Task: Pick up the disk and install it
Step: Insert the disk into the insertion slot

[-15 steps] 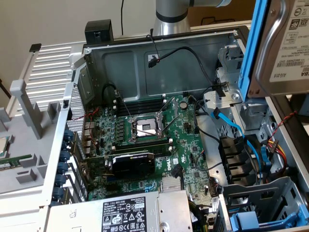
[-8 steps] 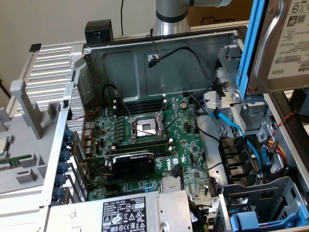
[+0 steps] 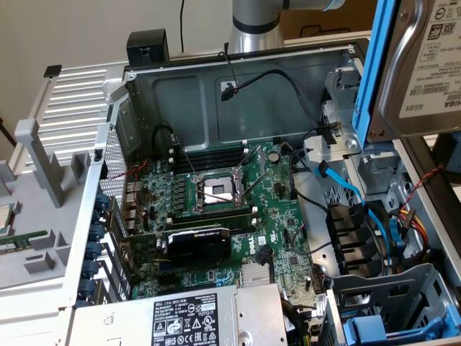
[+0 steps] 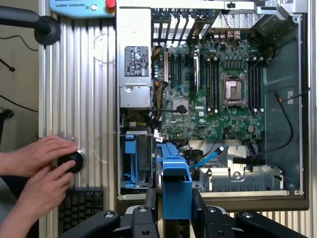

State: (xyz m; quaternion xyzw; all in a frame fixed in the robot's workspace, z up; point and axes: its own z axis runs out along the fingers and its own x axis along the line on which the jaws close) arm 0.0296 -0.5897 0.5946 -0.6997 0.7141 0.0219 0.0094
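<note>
The disk [image 3: 421, 86] hangs over the open computer case [image 3: 216, 94], clamped between the fingers of the hand [image 4: 174, 199], which are partly closed on it. It seems to stand on edge, with its long axis running from the hand down towards the case. In the wrist view, a bay with a blue tray [image 4: 131, 158] lies just beside it, on the power supply [image 4: 134, 64] side.

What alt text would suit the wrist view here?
The end effector grips the blue-railed disk edge-on above an open computer case, motherboard exposed. Beside the case, a person's hands rest on a black knob.
</note>
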